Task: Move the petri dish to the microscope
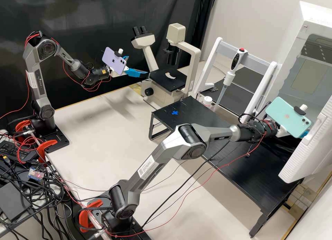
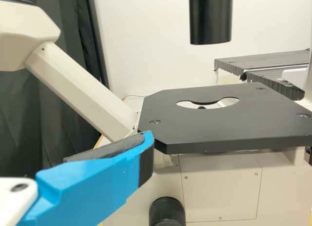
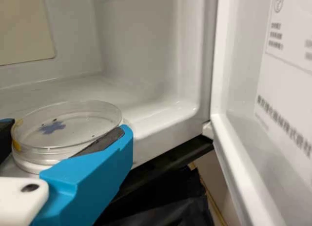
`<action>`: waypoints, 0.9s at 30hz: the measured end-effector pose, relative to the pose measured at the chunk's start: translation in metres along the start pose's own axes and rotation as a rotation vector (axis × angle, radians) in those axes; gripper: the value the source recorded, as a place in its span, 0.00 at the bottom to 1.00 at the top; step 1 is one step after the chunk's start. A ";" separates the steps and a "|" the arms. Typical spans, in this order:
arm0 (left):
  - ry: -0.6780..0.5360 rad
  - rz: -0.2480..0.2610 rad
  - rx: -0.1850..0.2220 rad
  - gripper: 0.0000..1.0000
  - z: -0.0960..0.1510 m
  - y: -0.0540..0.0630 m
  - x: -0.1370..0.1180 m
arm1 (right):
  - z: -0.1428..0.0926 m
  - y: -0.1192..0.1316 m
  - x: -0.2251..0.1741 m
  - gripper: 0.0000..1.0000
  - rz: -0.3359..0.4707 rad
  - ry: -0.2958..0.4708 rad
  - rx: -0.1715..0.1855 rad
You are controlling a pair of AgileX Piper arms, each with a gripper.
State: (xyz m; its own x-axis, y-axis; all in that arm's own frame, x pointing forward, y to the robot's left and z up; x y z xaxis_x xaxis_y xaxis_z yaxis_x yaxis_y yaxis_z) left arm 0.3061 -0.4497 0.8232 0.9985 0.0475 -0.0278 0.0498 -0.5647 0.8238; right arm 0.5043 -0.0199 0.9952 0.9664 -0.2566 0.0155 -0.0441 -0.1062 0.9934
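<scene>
The microscope point(image 1: 151, 91) stands at the bench's back, its black stage point(image 2: 204, 128) with a round opening. Beside it, my left gripper point(image 1: 138, 65) is open and empty; in the left wrist view the left gripper point(image 2: 72, 144) has one blue finger in front of the stage's near corner. At the far right, my right gripper point(image 1: 305, 133) is partly hidden behind the white appliance's door. In the right wrist view, the clear petri dish point(image 3: 73, 123), with a blue mark and yellow bits at its rim, sits between the pads of my right gripper point(image 3: 70, 140), shut on it at the appliance's opening.
The white appliance point(image 1: 311, 22) has its open door point(image 3: 243, 153) close beside my right gripper. A black raised platform point(image 1: 193, 112) with a blue cross spans the right side. Behind it are a pipette point(image 1: 229, 77), a white frame and a small white-capped bottle point(image 1: 207, 101).
</scene>
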 end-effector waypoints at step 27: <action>0.000 0.000 0.000 1.00 0.000 0.000 0.000 | 0.016 0.013 -0.106 0.00 -0.049 -0.089 0.008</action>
State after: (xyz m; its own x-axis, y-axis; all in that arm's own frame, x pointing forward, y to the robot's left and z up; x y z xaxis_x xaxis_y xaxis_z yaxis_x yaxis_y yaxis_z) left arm 0.3061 -0.4497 0.8232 0.9985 0.0475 -0.0278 0.0498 -0.5647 0.8238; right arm 0.3972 -0.0090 1.0044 0.9412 -0.3350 -0.0440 0.0005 -0.1288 0.9917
